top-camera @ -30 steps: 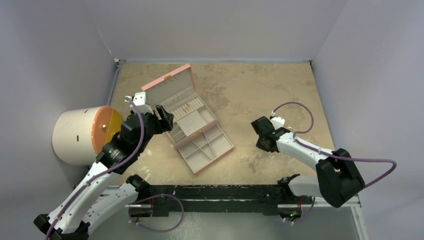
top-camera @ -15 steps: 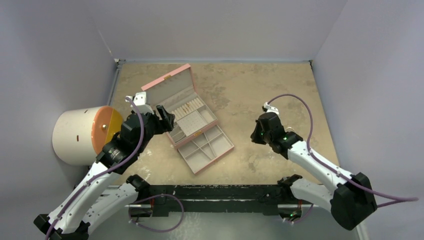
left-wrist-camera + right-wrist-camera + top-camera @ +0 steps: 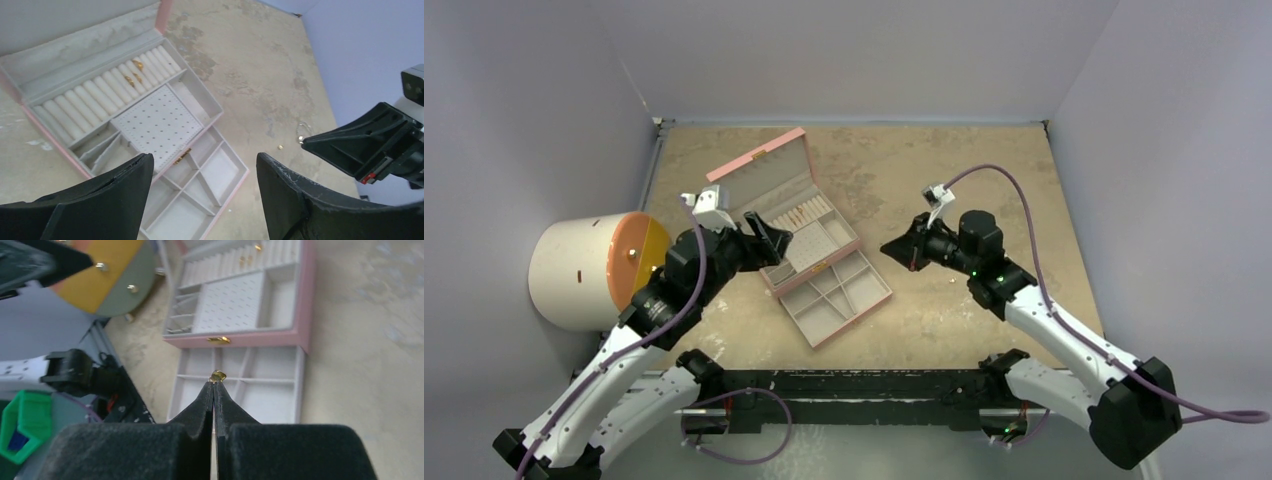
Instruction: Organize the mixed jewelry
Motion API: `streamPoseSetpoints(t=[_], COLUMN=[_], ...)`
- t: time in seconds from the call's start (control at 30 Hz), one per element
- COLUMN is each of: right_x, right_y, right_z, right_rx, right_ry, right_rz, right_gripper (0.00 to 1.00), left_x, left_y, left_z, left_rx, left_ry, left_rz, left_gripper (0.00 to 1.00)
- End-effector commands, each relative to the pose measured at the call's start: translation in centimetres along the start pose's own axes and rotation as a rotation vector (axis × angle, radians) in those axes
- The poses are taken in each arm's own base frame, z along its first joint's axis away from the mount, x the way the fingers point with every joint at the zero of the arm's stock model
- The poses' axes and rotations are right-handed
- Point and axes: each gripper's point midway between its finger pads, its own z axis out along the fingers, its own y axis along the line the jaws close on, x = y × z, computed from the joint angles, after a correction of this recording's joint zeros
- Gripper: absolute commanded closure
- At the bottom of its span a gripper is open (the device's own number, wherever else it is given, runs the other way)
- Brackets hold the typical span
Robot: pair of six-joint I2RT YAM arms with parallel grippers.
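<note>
My right gripper (image 3: pixel 214 383) is shut on a tiny gold ring (image 3: pixel 217 375) at its fingertips. It hangs in the air just right of the pink compartmented box (image 3: pixel 776 150), pointing at its lower tray (image 3: pixel 300 390). My left gripper (image 3: pixel 200 172) is open and empty above the left end of the box's upper tray; it shows in the top view (image 3: pixel 769 232). Several gold rings (image 3: pixel 136 76) sit in the ring rolls of the upper tray. A small gold piece (image 3: pixel 280 147) and a thin metal piece (image 3: pixel 301 138) lie on the table right of the box.
A white drum with an orange face (image 3: pixel 589 268) stands at the left wall. The box lid (image 3: pixel 75 20) stands open at the back. Grey walls close in the tan table (image 3: pixel 984 170). A black rail (image 3: pixel 844 385) runs along the near edge.
My right gripper has risen from the table and swung left toward the box with the gold ring in it. My left gripper has shifted slightly right over the box.
</note>
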Motion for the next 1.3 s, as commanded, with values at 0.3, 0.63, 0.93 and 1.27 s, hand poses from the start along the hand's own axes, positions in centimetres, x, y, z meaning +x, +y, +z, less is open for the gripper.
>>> streamPoseSetpoints(t=[0.3, 0.63, 0.93, 1.27], right_x=[-8.2, -7.6, -7.7, -7.4], right_y=[15.2, 20.5, 22.2, 22.4], right_z=[-1.7, -2.8, -3.6, -3.5], right_rx=[-0.662, -0.906, -1.011, -1.021], right_ry=[-0.285, -0.297, -0.31, -0.305], right_rz=[-0.281, -0.326, -0.312, -0.295], right_gripper=[1.0, 1.0, 1.0, 1.0], left_x=[-1.2, -2.2, -2.0, -1.9], left_y=[-9.5, -13.2, -14.6, -15.1], left_z=[-1.9, -4.5, -6.5, -7.7], left_rx=[0.502, 0.759, 0.899, 0.959], left_ry=[0.009, 0.013, 0.031, 0.044], left_rz=[-0.267, -0.354, -0.356, -0.349], left_gripper=[0.26, 0.33, 0.42, 0.54])
